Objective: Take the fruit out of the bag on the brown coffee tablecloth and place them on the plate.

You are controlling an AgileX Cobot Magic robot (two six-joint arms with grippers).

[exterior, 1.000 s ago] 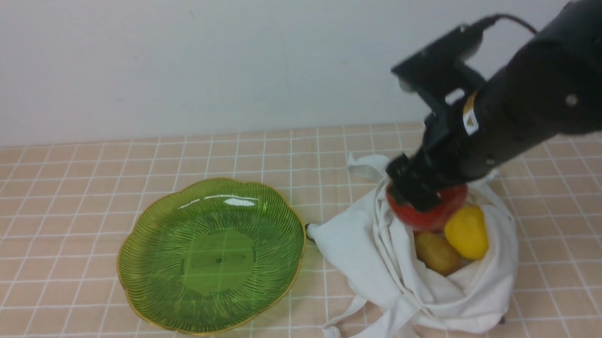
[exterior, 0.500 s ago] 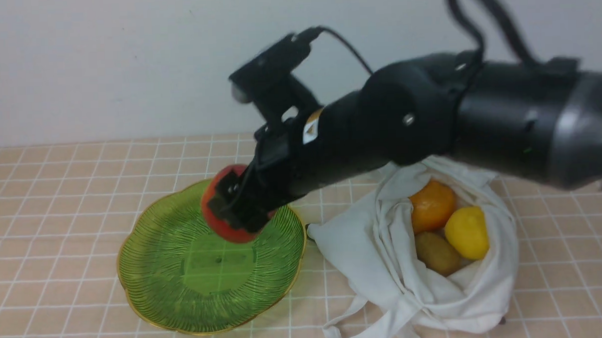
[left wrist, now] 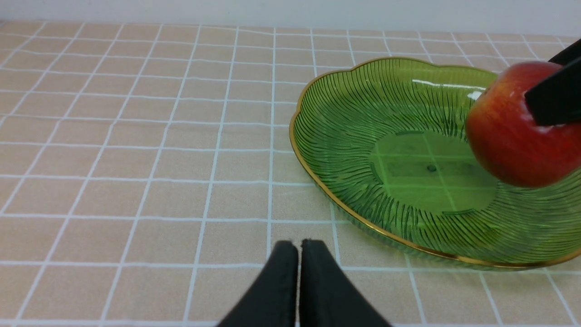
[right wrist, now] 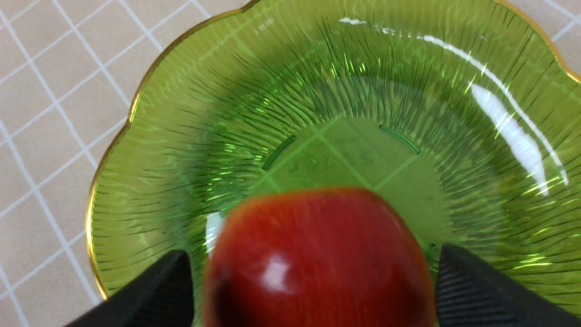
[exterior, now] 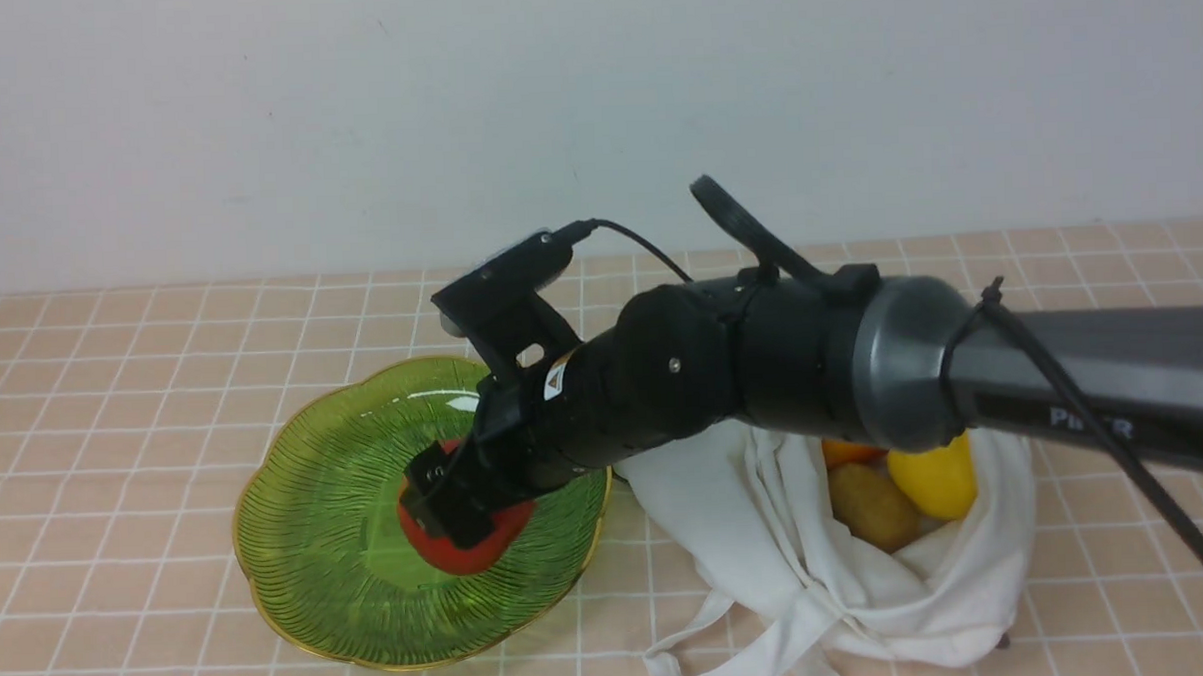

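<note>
The red apple [exterior: 469,555] hangs just above the green plate [exterior: 299,549], between the fingers of my right gripper [exterior: 455,511]. In the right wrist view the apple [right wrist: 317,259] shows between both fingers [right wrist: 458,281] of that gripper [right wrist: 313,256], and the jaws stand wide around it. The white bag [exterior: 727,504] lies right of the plate, holding the orange [exterior: 846,453], lemon [exterior: 937,481] and kiwi [exterior: 873,509]. My left gripper [left wrist: 298,245] is shut and empty above the tablecloth [left wrist: 136,136], beside the plate [left wrist: 345,113]; the apple [left wrist: 513,136] shows there too.
The right arm [exterior: 863,369] reaches across above the bag's mouth and partly hides the orange. The bag's strap handles [exterior: 712,644] lie loose on the cloth near the front edge. A white wall [exterior: 354,126] stands behind the table.
My right arm carried the apple from the bag leftward over the plate and lowered it toward the plate's middle. The jaws are still around the apple. The orange came into view in the bag.
</note>
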